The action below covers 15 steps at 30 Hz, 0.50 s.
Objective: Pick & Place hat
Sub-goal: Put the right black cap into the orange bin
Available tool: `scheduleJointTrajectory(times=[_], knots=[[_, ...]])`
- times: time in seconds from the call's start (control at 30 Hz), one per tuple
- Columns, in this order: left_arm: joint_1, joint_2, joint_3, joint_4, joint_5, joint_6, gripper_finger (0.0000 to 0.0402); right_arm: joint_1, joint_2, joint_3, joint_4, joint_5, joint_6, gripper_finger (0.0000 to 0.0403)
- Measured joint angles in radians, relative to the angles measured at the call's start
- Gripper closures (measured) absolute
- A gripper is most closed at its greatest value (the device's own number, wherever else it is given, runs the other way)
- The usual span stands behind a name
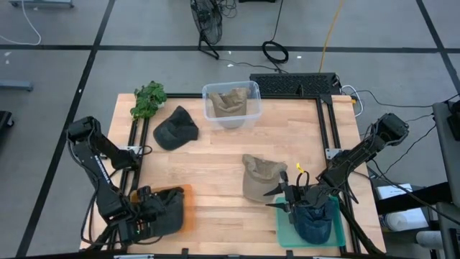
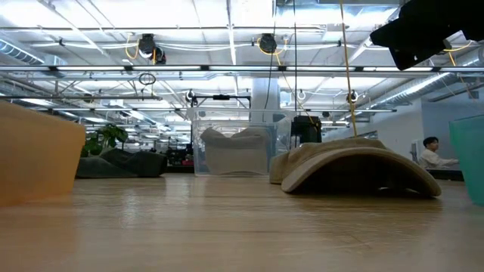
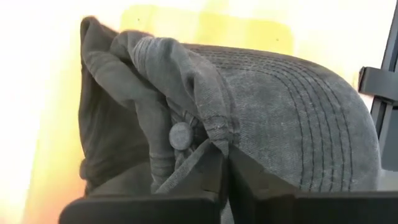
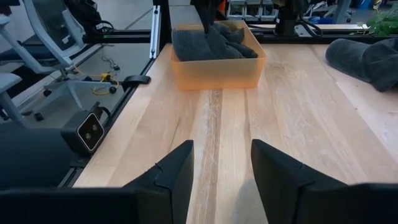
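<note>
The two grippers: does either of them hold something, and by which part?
The left gripper is shut on the dark grey cap in the orange bin, pinching crown fabric near the top button. The right gripper is open and empty.

I take the clear bin [image 1: 231, 104] at the counter's [image 1: 215, 169] far edge as landmark: a cap [image 1: 175, 129] lies left of it, a plant [image 1: 148, 100] farther left, a folded hat [image 1: 260, 178] nearer me, trays [image 1: 310, 232] at both near corners.

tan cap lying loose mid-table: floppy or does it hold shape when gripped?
The tan fabric cap arches up by itself, so its brim is probably stiff. Its crown looks crumpled, likely collapsing when pinched. Cloth on bare wooden table: probably slides, won't roll.
</note>
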Motion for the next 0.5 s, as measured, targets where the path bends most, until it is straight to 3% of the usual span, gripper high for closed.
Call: scheduleJointTrajectory(times=[0.2, 0.37, 0.5], knots=[[0.038, 0.0, 0.001, -0.001, 0.14, -0.081, 0.0306, 0.0, 0.0, 0.0, 0.017, -0.001, 0.007, 0.0264], [0.072, 0.001, 0.043, -0.018, 0.238, -0.018, 0.0224, 0.0, 0.0, 0.0, 0.016, -0.001, 0.007, 0.0264], [0.103, 0.002, 0.149, -0.15, 0.329, 0.011, 0.0202, 0.0, 0.0, 0.0, 0.016, -0.001, 0.006, 0.0264]])
